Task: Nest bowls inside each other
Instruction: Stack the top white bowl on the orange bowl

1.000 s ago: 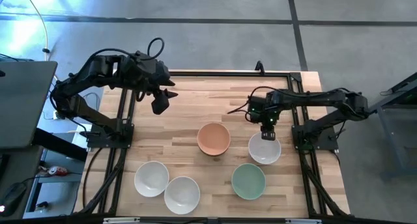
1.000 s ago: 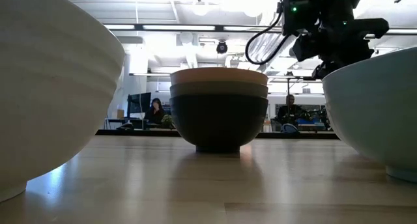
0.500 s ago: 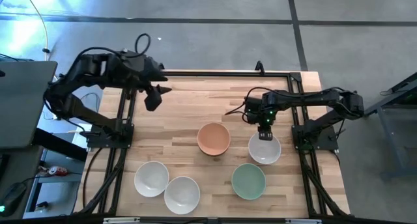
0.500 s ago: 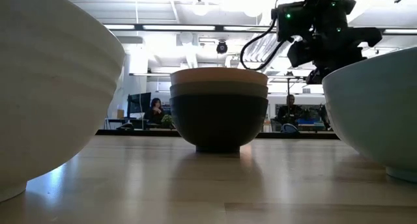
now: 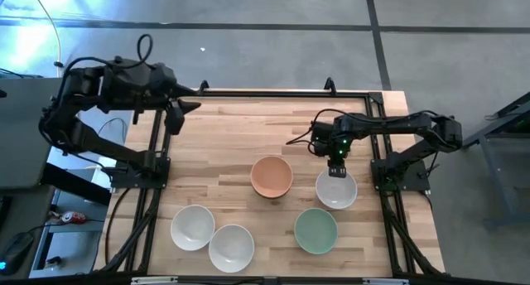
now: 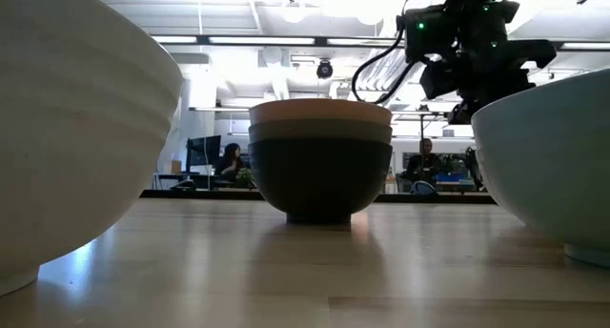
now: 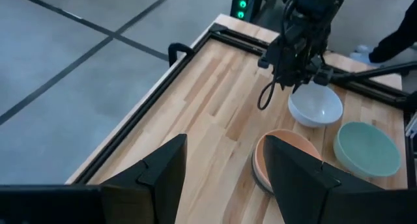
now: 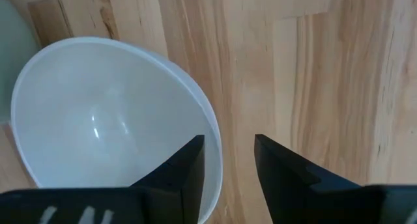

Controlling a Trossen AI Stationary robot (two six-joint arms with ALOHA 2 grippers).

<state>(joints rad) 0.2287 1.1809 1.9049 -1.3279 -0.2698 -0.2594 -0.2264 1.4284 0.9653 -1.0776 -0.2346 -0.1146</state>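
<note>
**Five bowl groups on a wooden table, right gripper above a white bowl's rim**

At the table's centre stands a stack of nested bowls [image 6: 320, 161]: seen level from the low view, a peach-orange bowl [image 5: 272, 176] sits inside an olive-grey bowl [image 6: 320, 132], which sits inside a black bowl [image 6: 320, 180]. From above only the peach-orange one shows, and it holds nothing.

Just to the stack's right lies a single white bowl [image 5: 336, 189], empty. In front of it, near the table's front edge, is an empty mint green bowl [image 5: 315, 229]. Two more white bowls [image 5: 212, 236] sit side by side and touching at the front left, both empty.

The right gripper [image 5: 335, 170] points down over the far rim of the lone white bowl. In the right wrist view its fingers [image 8: 189, 168] stand a narrow gap apart, one over the bowl's rim, one over the bare wooden table [image 8: 326, 87]; whether they touch the rim cannot be told.

The left gripper [image 5: 177, 113] waits at the table's far left edge, fingers partly open and holding nothing.

In the low view, two near bowls are cut off by the picture's sides, and people sit blurred in the room behind.
</note>
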